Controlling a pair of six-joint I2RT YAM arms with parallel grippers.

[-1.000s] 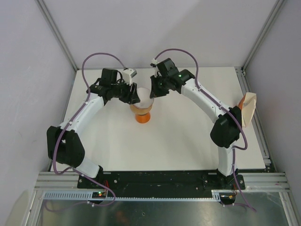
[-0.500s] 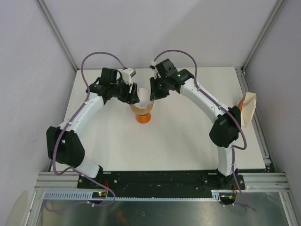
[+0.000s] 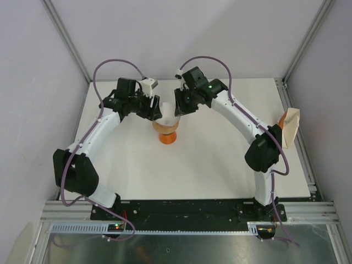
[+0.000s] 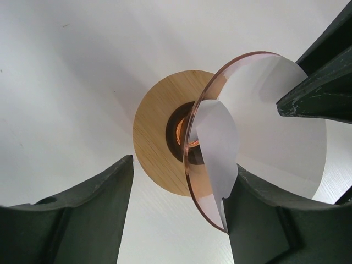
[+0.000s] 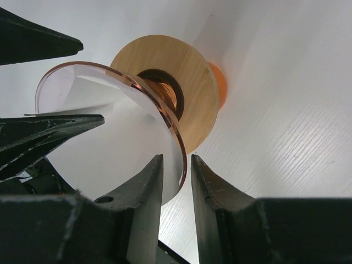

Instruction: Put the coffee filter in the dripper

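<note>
The dripper point(image 5: 159, 104), a clear pink-tinted funnel, sits upright on the orange stand point(image 3: 166, 136) with its tan ring top point(image 4: 157, 135). The white coffee filter point(image 5: 110, 137) lies inside the dripper; a folded flap point(image 4: 217, 140) shows at the rim. My right gripper point(image 5: 177, 165) is slightly open around the dripper's rim, one finger inside on the paper, one outside. My left gripper point(image 4: 179, 181) is wide open astride the opposite rim, its right finger point(image 4: 275, 220) against the filter's edge. In the top view both grippers point(image 3: 157, 110) point(image 3: 179, 109) meet over the filter point(image 3: 168, 113).
A cream paper piece on an orange holder point(image 3: 290, 125) stands at the table's right edge. The white table point(image 3: 209, 165) is walled by grey panels on three sides. Both arms arch over the table's middle.
Both grippers have stayed nearly in place with the dripper. More of the white filter now shows between them.
</note>
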